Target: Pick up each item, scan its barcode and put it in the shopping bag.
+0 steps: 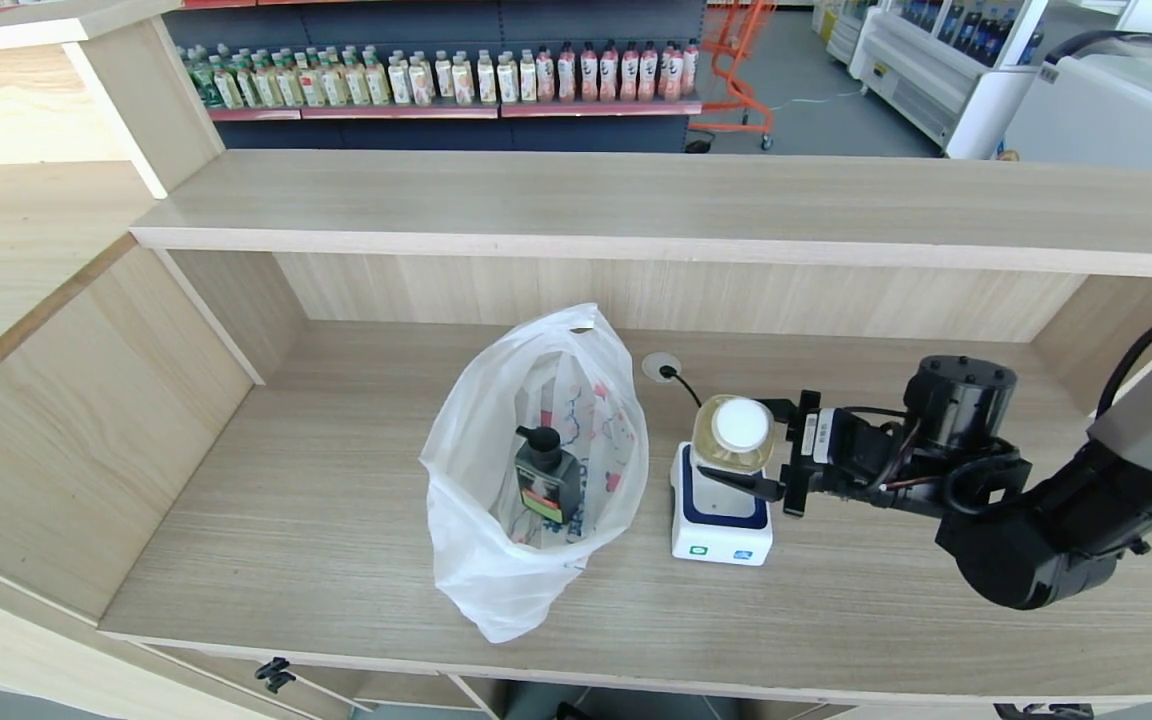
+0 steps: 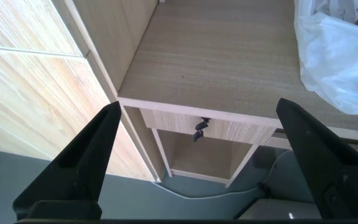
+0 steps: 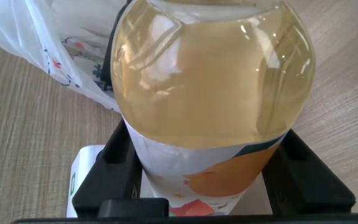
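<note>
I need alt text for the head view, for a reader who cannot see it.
The right gripper holds a bottle of pale yellow drink over a white scanner on a wooden counter. To the scanner's left stands an open white plastic bag with a dark pump bottle inside.

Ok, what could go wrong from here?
The clear, white-capped bottle of yellowish liquid, held by its smooth sides, could slip from the right gripper onto the white-and-blue scanner. The limp white plastic shopping bag may catch it on entry, or it may hit the dark pump bottle inside.
</note>
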Robot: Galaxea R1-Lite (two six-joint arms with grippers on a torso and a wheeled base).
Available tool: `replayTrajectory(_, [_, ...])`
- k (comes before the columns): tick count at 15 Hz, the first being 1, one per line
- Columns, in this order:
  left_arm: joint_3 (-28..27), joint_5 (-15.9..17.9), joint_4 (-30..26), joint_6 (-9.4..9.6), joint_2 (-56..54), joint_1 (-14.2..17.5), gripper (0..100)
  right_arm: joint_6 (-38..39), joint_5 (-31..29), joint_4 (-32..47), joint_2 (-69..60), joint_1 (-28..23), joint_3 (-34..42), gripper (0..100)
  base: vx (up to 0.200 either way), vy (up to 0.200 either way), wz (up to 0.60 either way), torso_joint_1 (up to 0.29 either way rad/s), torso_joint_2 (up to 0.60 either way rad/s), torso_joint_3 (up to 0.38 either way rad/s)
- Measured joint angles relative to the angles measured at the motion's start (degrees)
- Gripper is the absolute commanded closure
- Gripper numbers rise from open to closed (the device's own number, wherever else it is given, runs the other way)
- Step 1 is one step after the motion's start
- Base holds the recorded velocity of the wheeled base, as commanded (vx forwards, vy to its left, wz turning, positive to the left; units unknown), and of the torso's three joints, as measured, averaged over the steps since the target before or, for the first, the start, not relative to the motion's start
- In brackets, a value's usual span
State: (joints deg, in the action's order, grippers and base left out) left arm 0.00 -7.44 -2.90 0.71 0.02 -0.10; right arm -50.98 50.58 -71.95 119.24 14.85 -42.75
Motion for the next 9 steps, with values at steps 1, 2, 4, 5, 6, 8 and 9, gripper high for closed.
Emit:
replayTrajectory(1, [0.0,0.0,0.0,-0.02,0.0,0.0,0,-0.3,0.0,0.0,0.2,0.0,-0.1,100,0.000,0.000,0.00,0.000,0.00,0.000])
replayTrajectory(2, [0.0,0.0,0.0,0.00,0.0,0.0,0,-0.6,0.0,0.0,0.3,0.0,-0.1,100,0.000,0.000,0.00,0.000,0.00,0.000])
replayTrajectory(4, [0.0,0.0,0.0,0.00,0.0,0.0,0,-0.7,0.0,0.1,0.5,0.0,-0.2,100,0.000,0.000,0.00,0.000,0.00,0.000])
replayTrajectory(5, [0.0,0.0,0.0,0.00,0.0,0.0,0,-0.7,-0.1,0.2,0.4,-0.1,-0.2,100,0.000,0.000,0.00,0.000,0.00,0.000])
replayTrajectory(6, [0.0,0.0,0.0,0.00,0.0,0.0,0,-0.2,-0.2,0.4,0.1,-0.2,-0.3,100,0.000,0.000,0.00,0.000,0.00,0.000])
replayTrajectory(8, [0.0,0.0,0.0,0.00,0.0,0.0,0,4.6,-1.0,0.8,-1.6,-0.1,-0.5,100,0.000,0.000,0.00,0.000,0.00,0.000])
replayTrajectory(9, [0.0,0.0,0.0,0.00,0.0,0.0,0,8.9,-1.6,0.6,-3.1,0.3,-0.7,100,0.000,0.000,0.00,0.000,0.00,0.000])
